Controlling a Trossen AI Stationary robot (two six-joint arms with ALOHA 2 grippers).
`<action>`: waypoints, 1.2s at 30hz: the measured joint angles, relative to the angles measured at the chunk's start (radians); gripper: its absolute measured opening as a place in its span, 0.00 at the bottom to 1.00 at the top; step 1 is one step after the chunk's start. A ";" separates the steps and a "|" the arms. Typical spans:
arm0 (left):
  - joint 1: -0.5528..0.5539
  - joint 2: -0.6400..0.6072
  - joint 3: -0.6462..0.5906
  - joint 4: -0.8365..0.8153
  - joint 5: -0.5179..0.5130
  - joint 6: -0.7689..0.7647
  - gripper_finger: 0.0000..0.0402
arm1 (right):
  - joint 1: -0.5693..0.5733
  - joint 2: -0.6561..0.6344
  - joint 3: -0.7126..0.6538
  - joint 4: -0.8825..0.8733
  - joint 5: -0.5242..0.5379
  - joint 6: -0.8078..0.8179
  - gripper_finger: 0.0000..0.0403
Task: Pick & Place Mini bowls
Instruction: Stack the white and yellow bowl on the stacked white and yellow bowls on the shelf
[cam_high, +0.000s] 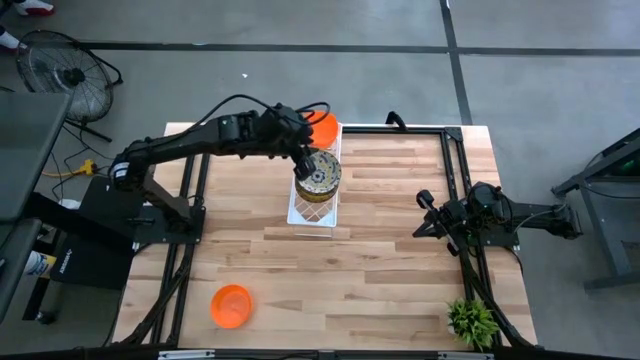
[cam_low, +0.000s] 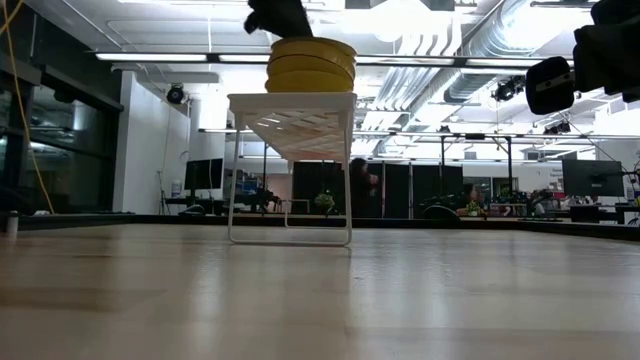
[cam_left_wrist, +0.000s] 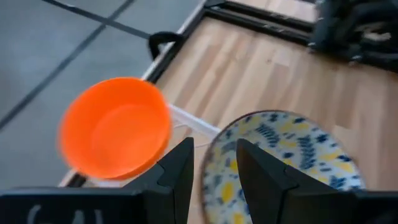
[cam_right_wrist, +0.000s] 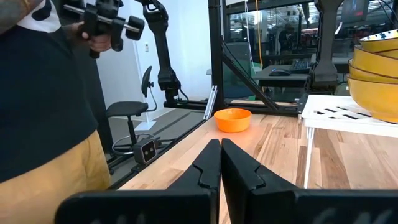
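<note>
A long white lattice tray (cam_high: 312, 212) stands on legs at the table's middle. A stack of cream floral mini bowls (cam_high: 319, 172), yellow on the outside (cam_low: 310, 75), sits on it. An orange mini bowl (cam_left_wrist: 115, 127) rests at the tray's far end. Another orange mini bowl (cam_high: 232, 305) lies on the table near the left front. My left gripper (cam_left_wrist: 214, 180) is over the stack, part open. My right gripper (cam_right_wrist: 221, 163) waits at the table's right side, shut on nothing. My left gripper is above the top floral bowl's rim (cam_left_wrist: 214, 163), on the side toward the orange bowl. Both fingers are above the bowl. The fingers slant down from the table's left. The bowl is still on the stack.
A small green plant (cam_high: 472, 320) stands at the table's near right corner. Black frame rails (cam_high: 455, 160) run along both sides of the table. A person (cam_right_wrist: 50, 124) stands beside the table in the right wrist view, holding a device.
</note>
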 joint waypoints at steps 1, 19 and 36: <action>0.000 -0.006 -0.001 -0.009 -0.025 0.001 0.29 | 0.000 0.000 0.000 0.000 0.000 0.000 0.00; 0.056 -0.040 0.001 0.010 0.035 0.562 0.17 | 0.000 0.000 0.000 0.000 0.000 0.000 0.00; 0.054 -0.161 -0.349 0.413 0.027 0.626 0.00 | 0.000 0.000 0.000 0.000 0.000 0.000 0.00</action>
